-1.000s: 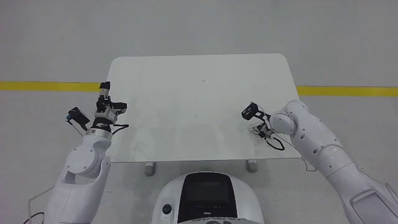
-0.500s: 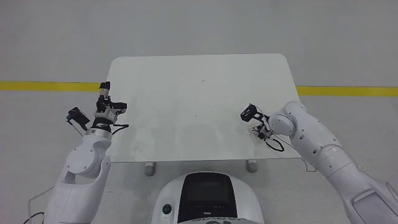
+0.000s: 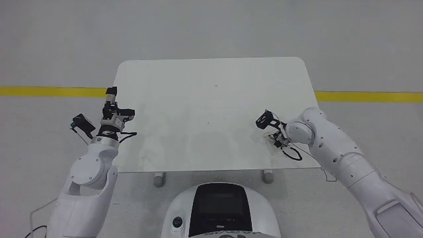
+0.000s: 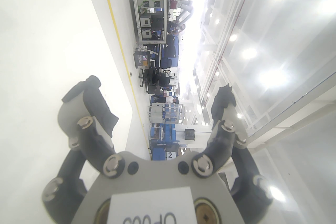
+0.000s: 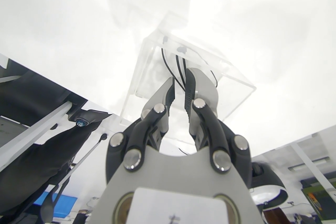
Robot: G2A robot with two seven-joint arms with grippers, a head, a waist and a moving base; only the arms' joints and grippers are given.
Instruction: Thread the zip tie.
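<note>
Several black zip ties (image 5: 164,60) stand inside a small clear box (image 5: 232,75) on the white table (image 3: 211,99), near its front right edge. My right gripper (image 5: 179,76) reaches down into that box, its fingers nearly together with a gap still between the pads. In the top view the right gripper (image 3: 275,137) is over the box at the table's front right. My left gripper (image 4: 158,88) is open and holds nothing. It hangs at the table's left edge (image 3: 119,104), pointing away from the robot.
The table top between the two arms is bare white. A black cable loop (image 3: 291,153) hangs from the right wrist near the front edge. Yellow floor lines (image 3: 370,96) run behind the table.
The right gripper has shifted very slightly to the left over the box. The left arm has kept still.
</note>
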